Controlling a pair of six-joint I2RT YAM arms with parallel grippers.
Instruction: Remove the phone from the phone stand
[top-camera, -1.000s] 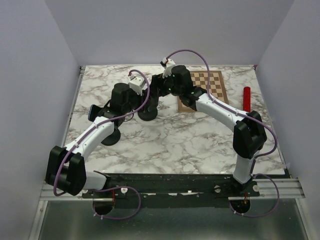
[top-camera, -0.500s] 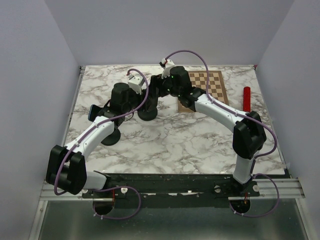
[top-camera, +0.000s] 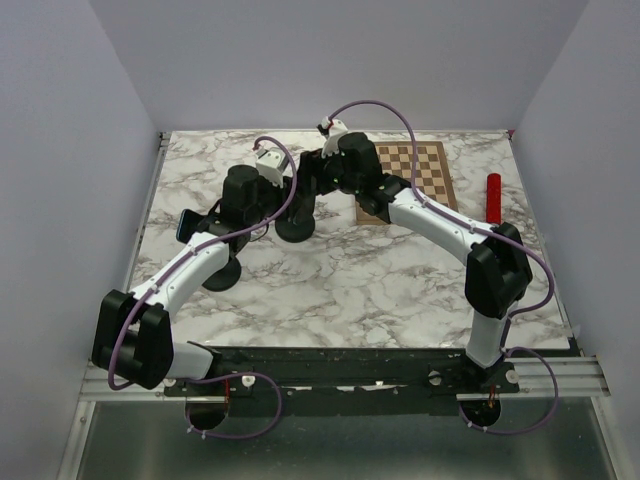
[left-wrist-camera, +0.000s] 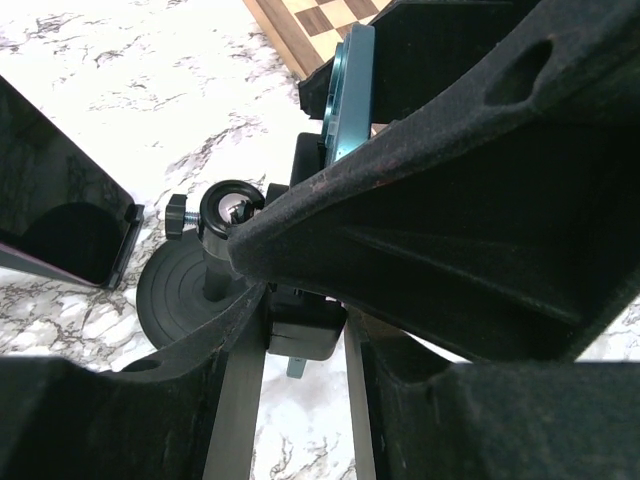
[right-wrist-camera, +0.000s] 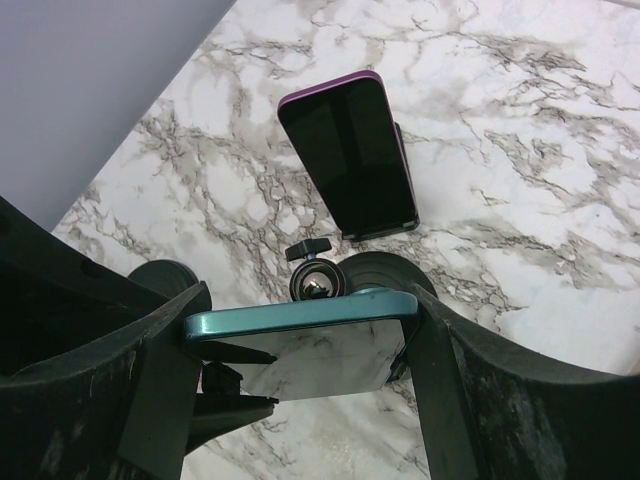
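A teal-edged phone (right-wrist-camera: 300, 322) with a glossy screen sits crosswise between my right gripper's (right-wrist-camera: 300, 350) fingers, which are shut on its two ends. The stand's ball joint (right-wrist-camera: 318, 283) and round black base (right-wrist-camera: 385, 272) lie just behind it. In the left wrist view the phone's teal edge (left-wrist-camera: 350, 90) shows above the stand's dark cradle block (left-wrist-camera: 303, 332), and my left gripper (left-wrist-camera: 300, 345) is closing on that block. From the top, both grippers meet over the stand base (top-camera: 295, 228), left (top-camera: 288, 195) and right (top-camera: 315, 180). Whether the phone still touches the cradle is hidden.
A second stand with a purple-edged phone (right-wrist-camera: 350, 155) stands close by on the left (top-camera: 186, 222), its base (top-camera: 222, 273) nearer me. A chessboard (top-camera: 420, 170) lies at the back right, and a red stick (top-camera: 493, 195) beside it.
My right wrist has stayed in place with the phone in its fingers. The left arm has stayed in place.
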